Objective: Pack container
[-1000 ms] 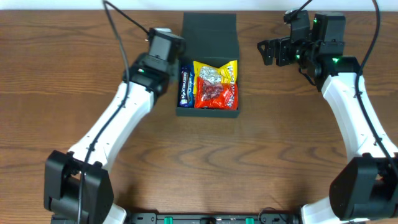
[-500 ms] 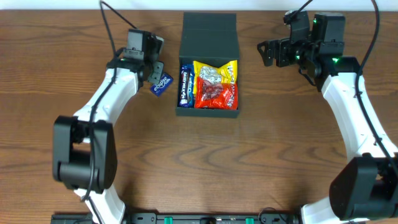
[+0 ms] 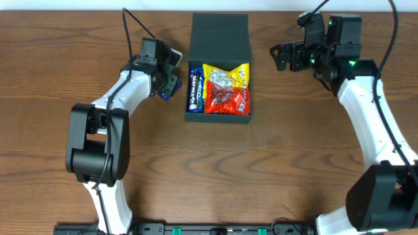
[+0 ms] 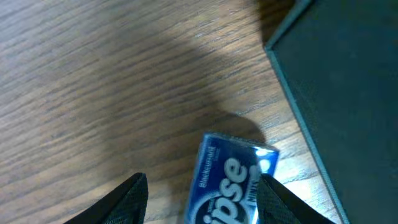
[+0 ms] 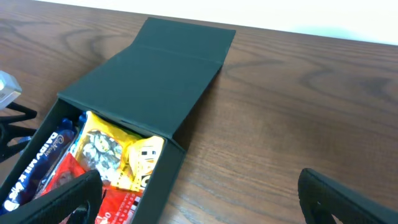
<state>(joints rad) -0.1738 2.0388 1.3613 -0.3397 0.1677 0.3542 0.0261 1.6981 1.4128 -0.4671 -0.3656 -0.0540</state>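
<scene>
The left gripper, jaws half-spread around the small blue gum packet, grip impossible to tell, is hovering just left of the dark green-black matte square container.

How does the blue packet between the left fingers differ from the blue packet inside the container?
The blue gum packet sits outside the container, between the left gripper's fingers; the long blue packet lies inside it, along its left wall. The gum packet also looks shorter. Both are blue with white lettering.
</scene>
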